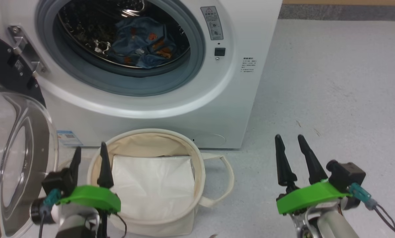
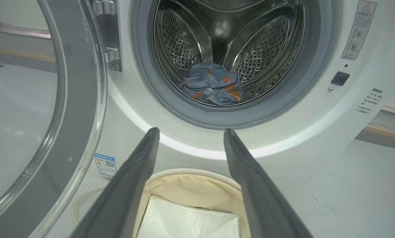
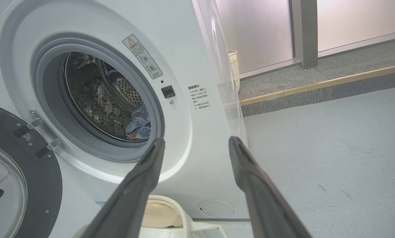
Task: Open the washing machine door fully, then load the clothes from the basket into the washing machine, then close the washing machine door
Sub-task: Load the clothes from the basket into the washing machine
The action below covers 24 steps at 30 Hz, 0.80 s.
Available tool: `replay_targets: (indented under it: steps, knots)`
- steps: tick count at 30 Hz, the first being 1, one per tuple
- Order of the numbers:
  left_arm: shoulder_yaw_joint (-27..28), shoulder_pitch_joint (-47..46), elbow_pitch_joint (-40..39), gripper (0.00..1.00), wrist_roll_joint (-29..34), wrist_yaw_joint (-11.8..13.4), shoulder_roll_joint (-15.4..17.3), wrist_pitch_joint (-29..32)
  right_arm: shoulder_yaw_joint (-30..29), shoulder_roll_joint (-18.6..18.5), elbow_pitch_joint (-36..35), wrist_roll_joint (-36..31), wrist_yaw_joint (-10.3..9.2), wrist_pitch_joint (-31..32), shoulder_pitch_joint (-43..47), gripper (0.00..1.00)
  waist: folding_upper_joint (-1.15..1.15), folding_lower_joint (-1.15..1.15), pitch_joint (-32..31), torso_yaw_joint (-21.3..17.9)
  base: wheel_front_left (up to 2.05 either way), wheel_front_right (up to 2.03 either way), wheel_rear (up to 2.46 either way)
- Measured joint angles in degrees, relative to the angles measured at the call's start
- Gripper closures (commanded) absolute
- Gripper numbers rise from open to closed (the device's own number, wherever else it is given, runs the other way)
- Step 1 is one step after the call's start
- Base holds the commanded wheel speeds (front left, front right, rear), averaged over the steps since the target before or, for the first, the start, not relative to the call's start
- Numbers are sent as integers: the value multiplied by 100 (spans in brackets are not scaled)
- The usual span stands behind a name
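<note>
Both claws stand released. Left gripper [image 1: 90, 148] hovers at the basket's [image 1: 202, 165] left rim, beside the swung-open door [image 1: 5, 62]; right gripper [image 1: 289, 138] is well right, over floor [image 1: 333, 82]. A white sheet [image 1: 154, 185] lies in the basket. The clothes [image 1: 144, 43] lie far beyond the fingers, in the washing machine's [image 1: 243, 99] drum [image 2: 184, 39], perforated in the left wrist view; the right wrist view takes in a pale bin [image 3: 233, 67] behind.
</note>
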Motion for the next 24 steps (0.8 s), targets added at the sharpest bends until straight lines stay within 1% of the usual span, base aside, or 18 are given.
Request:
replay_targets:
  steps: [3,5,12,15,24]
  knots:
    - [-49,235,-79,0,-85,-79,-20,1,-20,0,10,-4,0,0,135,0,0,0,-51,41,0,0,0]
    - [-81,325,-157,0,-86,-79,-23,1,-38,0,13,-21,0,0,173,0,0,0,-77,59,0,0,0]
    - [-314,422,-263,0,-446,-71,-26,1,-55,0,7,-57,0,0,171,0,0,0,-124,47,0,0,0]
    - [-337,424,-311,0,-597,-26,-29,1,-45,0,10,-57,0,0,172,0,0,0,-119,58,0,0,0]
    - [-375,425,-328,0,-730,73,-27,1,-54,0,12,-94,0,0,171,0,0,0,-74,78,0,0,0]
